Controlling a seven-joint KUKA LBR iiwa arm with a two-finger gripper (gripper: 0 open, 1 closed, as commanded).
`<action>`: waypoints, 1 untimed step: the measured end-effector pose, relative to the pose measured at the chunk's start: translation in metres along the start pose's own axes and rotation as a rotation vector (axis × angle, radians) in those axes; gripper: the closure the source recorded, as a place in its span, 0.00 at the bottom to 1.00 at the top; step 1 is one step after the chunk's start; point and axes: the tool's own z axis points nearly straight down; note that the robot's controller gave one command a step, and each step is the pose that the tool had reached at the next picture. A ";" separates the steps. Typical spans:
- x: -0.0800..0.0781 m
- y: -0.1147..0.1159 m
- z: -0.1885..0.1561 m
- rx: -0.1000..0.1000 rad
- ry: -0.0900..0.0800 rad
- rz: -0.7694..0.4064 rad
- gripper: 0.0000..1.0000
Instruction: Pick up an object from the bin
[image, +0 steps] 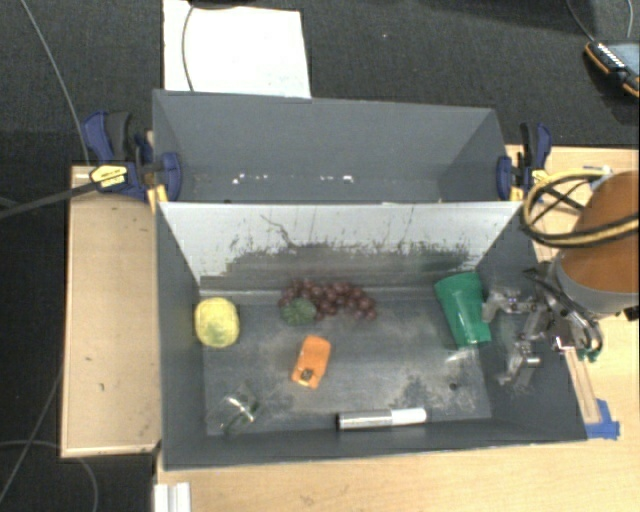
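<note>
My gripper (522, 342) hangs over the bin's right wall, just right of a green plastic cup (461, 308) that lies on its side against that wall. Nothing shows in its grasp. A grey and white marker (382, 419) lies along the front edge of the bin floor, left of and below the gripper. An orange blocky object (311, 361) rests near the middle of the floor.
A bunch of dark purple grapes (330, 298) with a green leafy piece (297, 311) lies at the back of the floor. A yellow-green round fruit (216, 322) sits at the left. A small clear object (238, 408) lies in the front left corner.
</note>
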 end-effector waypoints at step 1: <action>-0.002 0.001 -0.005 0.002 -0.008 -0.008 0.00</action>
